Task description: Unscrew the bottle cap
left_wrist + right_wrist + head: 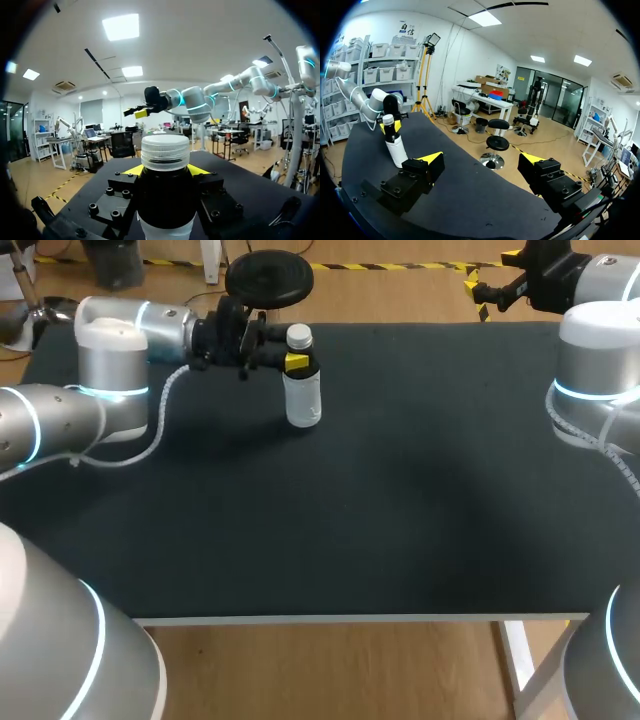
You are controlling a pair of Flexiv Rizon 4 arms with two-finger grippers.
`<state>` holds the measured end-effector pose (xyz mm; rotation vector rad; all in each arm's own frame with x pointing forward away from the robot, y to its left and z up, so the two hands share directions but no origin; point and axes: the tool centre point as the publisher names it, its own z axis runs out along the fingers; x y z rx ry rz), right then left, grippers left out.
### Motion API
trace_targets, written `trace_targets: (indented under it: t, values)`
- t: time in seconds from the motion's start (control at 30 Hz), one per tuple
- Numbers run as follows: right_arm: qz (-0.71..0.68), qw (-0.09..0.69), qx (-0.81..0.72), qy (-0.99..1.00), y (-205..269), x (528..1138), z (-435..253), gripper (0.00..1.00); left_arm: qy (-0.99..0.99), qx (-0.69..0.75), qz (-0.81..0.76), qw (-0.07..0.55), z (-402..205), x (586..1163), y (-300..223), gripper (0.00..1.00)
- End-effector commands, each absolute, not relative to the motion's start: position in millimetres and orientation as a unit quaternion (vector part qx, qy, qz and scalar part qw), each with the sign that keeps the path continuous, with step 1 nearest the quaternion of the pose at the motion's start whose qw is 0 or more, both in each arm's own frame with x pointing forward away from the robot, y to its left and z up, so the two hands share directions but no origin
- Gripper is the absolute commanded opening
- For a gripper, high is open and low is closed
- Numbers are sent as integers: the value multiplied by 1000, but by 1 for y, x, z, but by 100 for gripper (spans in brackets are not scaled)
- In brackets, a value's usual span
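1. Head view: the black table point(400, 490) carries one upright bottle point(303, 395) near its far left. My left gripper point(296, 362) comes in level from the side and clamps the bottle just under the white cap point(299, 337). My right gripper point(487, 290) hangs well apart, beyond the far edge.
2. Left wrist view: the bottle stands between my yellow tips, pinched from both sides. Its long axis is vertical and the cap is free above.
3. Right wrist view: my right fingers are spread wide on nothing. The bottle is off to the left, beyond the left-hand finger, so I judge this farther arm must reach over.
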<state>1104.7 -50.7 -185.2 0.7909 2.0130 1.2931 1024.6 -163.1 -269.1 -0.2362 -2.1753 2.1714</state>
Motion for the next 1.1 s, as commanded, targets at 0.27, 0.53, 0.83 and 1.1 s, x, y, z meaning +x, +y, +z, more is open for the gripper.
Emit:
trace_targets:
  t: [0.27, 0.53, 0.83, 1.1]
  values:
    - [488, 306, 299, 761, -51, 1105, -185, 100, -712, -35, 702, 9, -274, 1026, -162, 0]
    - [488, 306, 299, 761, -51, 1105, -185, 100, -710, -29, 703, 13, -278, 1028, -163, 0]
    - [488, 306, 299, 761, -51, 1105, -185, 100, -708, -23, 705, 15, -282, 1030, -161, 0]
    - [488, 306, 299, 761, -51, 1105, -185, 100, -708, -19, 705, 16, -283, 1030, -161, 0]
